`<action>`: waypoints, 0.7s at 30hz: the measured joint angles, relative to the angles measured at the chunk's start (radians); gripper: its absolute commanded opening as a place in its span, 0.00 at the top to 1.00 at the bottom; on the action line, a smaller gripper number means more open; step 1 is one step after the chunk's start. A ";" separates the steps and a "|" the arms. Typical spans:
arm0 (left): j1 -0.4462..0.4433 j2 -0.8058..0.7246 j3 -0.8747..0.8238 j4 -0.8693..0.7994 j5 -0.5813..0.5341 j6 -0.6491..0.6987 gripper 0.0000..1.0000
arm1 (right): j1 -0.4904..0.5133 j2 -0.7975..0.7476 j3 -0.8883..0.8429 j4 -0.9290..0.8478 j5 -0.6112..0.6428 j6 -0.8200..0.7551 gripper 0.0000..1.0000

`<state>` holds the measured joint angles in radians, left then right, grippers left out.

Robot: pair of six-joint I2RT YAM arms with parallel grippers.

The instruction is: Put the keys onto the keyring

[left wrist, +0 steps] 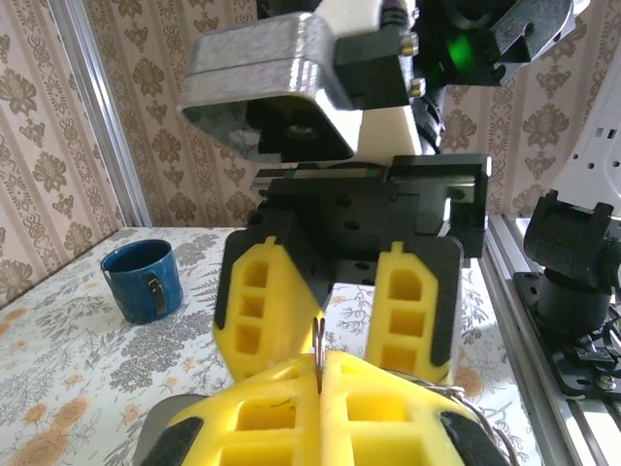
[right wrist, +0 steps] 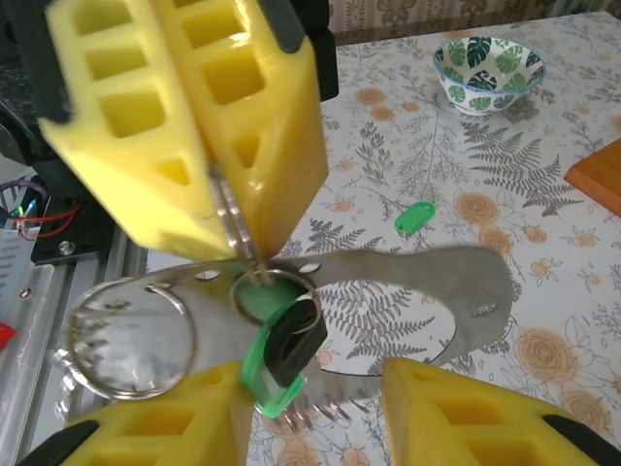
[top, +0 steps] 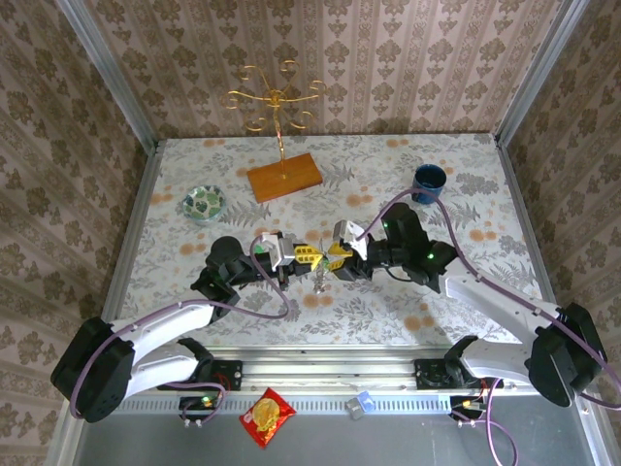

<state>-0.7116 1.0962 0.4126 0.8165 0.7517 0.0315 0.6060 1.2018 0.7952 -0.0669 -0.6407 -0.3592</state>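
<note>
My left gripper is shut on a thin metal ring of the keyring. The keyring's flat grey band hangs below it as an oval loop. A key with a green head and a dark end dangles from a small split ring on that band. It hangs between the fingers of my right gripper, close to the left finger. The right gripper stands open, facing the left one tip to tip over the table's middle. A second green key lies on the tablecloth beyond.
A blue cup stands at the back right and a small leaf-patterned bowl at the back left. The gold wire stand rises from a wooden base at the back. A larger wire ring hangs off the band's end.
</note>
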 measured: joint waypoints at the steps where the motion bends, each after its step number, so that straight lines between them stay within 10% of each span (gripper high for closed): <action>1: 0.000 0.000 0.000 0.000 0.002 -0.003 1.00 | 0.001 0.008 0.000 0.013 0.000 0.004 0.60; 21: 0.013 -0.010 -0.012 0.011 0.002 -0.014 1.00 | 0.008 0.000 -0.004 0.043 -0.003 -0.010 0.90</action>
<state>-0.6987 1.0863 0.4004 0.8272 0.7536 0.0174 0.6144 1.2018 0.7910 -0.0242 -0.6441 -0.3687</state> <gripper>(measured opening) 0.049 0.106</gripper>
